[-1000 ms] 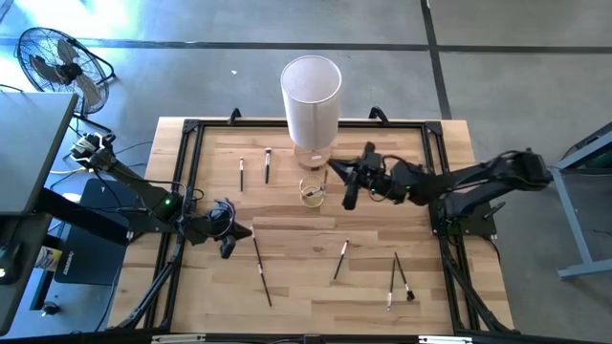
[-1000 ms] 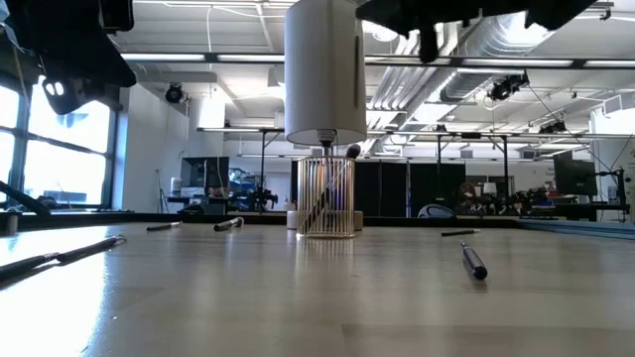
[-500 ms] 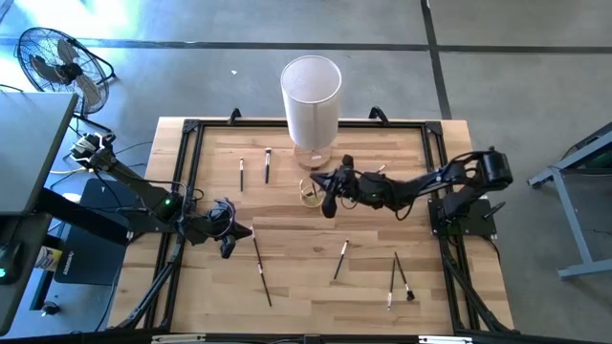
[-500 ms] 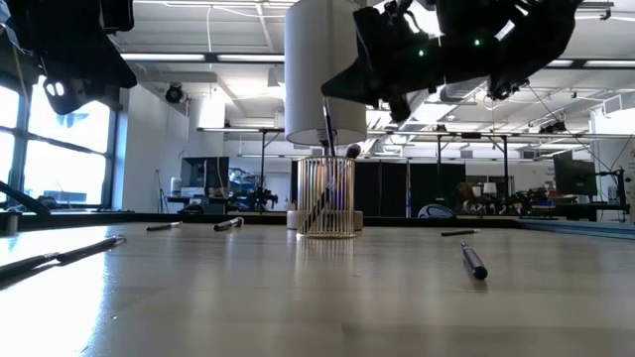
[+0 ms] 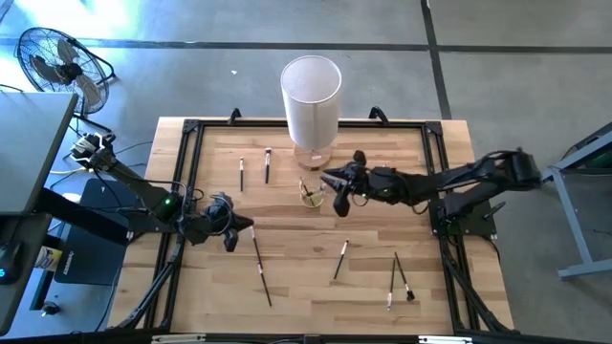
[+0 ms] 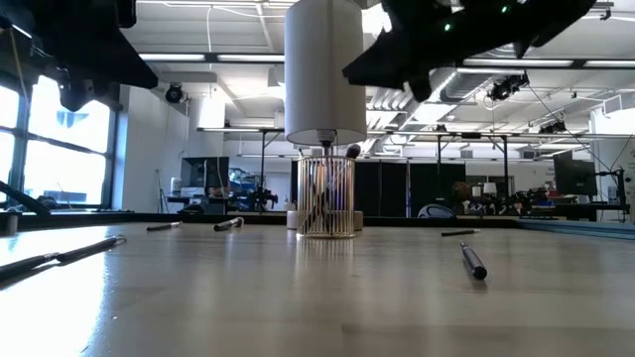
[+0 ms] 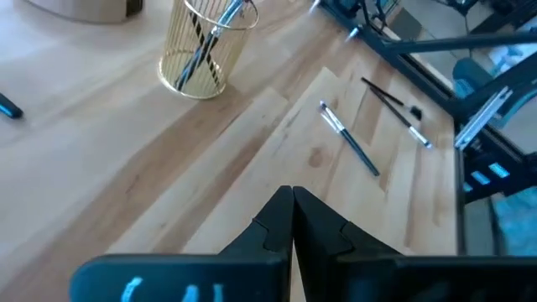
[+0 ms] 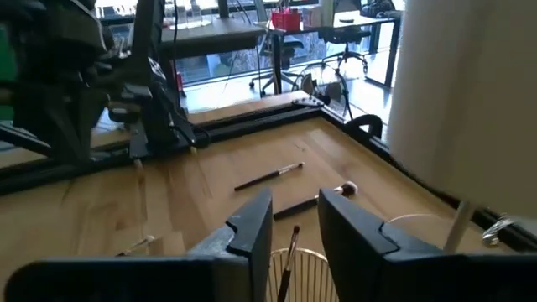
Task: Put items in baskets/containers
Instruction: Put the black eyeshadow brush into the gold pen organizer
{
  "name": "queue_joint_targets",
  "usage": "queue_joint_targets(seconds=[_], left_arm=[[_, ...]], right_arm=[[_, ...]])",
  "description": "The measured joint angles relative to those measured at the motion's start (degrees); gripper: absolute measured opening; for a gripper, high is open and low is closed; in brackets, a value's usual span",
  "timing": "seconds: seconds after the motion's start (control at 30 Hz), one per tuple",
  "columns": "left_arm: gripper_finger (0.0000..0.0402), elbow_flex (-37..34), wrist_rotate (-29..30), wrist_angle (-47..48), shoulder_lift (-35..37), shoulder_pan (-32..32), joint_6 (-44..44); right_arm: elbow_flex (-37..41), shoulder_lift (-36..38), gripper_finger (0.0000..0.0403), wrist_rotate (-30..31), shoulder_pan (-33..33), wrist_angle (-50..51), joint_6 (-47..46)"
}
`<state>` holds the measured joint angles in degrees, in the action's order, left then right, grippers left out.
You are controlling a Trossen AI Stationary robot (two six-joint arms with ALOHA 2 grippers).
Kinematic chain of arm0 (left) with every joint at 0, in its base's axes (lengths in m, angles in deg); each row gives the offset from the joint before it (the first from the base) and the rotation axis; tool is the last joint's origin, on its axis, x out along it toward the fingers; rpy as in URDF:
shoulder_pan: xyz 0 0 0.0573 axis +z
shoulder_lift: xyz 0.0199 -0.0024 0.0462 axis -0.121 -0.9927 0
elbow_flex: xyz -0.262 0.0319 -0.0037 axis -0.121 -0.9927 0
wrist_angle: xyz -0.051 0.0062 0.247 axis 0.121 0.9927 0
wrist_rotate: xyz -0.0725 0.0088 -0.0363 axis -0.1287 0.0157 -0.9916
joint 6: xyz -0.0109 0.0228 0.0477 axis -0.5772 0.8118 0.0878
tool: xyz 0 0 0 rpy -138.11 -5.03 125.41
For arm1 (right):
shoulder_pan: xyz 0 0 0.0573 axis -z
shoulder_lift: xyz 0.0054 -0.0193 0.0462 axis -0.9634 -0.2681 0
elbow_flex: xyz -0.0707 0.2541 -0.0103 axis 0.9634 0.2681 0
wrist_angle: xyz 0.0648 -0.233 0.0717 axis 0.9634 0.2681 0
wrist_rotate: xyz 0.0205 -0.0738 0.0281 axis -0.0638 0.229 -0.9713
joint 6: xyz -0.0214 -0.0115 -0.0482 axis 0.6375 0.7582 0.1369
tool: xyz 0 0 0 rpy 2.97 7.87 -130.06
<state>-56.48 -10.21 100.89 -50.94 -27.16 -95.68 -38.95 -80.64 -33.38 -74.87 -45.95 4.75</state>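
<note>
The cup (image 5: 312,194) sits on the far middle of the surface (image 5: 301,285), just in front of the tall white tube (image 5: 311,105). It looks thin and easy to break, and light enough to tip over if we bump it. So we should come down on it gently.

The right gripper (image 8: 294,220) hangs right over the cup. Its 2 fingers are spread apart and hold nothing. The left gripper (image 7: 291,210) waits over the near left part of the surface. Its fingers are pressed tight together, with nothing between them.

The brushes (image 5: 260,269) are thin, stiff and very light. Their smooth handles may roll or slip. We think the best place to pinch one is the middle of the handle, not the soft tip. They are a little longer than the cup, so they will lean on its rim.

We count 8 brushes lying on the surface:
- 2 side by side at the far left
- 2 end to end by the left gripper
- 1 near the middle
- 2 close together at the near right
- 1 under the right arm

We see at least 2 more standing in the cup, but we cannot count them for sure. There is 1 cup and 1 white tube.
</note>
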Motion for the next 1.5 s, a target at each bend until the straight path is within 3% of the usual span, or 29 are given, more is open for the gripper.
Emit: queue_joint_targets(seconds=[0.17, 0.43, 0.63, 0.8, 0.97, 1.23, 1.33, 1.5], left_arm=[[0.0066, 0.0, 0.9, 0.0, 0.0, 0.0, -1.2], [0.0188, 0.0, 18.1, -1.9, 0.0, 0.0, -0.8], [0.0198, 2.1, 23.7, -4.3, -0.3, 1.0, 3.5], [0.0197, 6.7, 24.4, -3.9, -4.0, 10.0, 3.5], [0.0197, 12.5, 14.1, 2.0, -7.5, 23.0, 3.0], [0.0159, 19.2, -8.9, 30.4, -11.1, 45.7, -9.1], [0.0138, 19.2, -13.7, 35.0, -12.1, 54.0, -6.8], [0.0123, 19.2, -21.4, 32.5, -15.7, 65.9, 3.2]], right_arm=[[0.0, 10.3, 0.0107, -0.6, 0.0, 15.4, -9.4], [0.0, 20.7, 0.0087, -2.8, 0.0, 48.8, -26.2], [0.0, 20.6, 0.0075, -4.9, 0.0, 64.8, -30.4], [0.0, 19.6, 0.0074, -5.0, 0.0, 68.5, -29.7], [0.0, 19.6, 0.0074, -5.4, 0.0, 68.3, -25.2], [0.0, 19.6, 0.0074, -3.6, 0.0, 68.2, -22.3], [0.0, 19.6, 0.0074, -1.2, 0.0, 68.2, -22.0], [0.0, 19.6, 0.0074, 2.6, 0.0, 68.2, -24.4]])
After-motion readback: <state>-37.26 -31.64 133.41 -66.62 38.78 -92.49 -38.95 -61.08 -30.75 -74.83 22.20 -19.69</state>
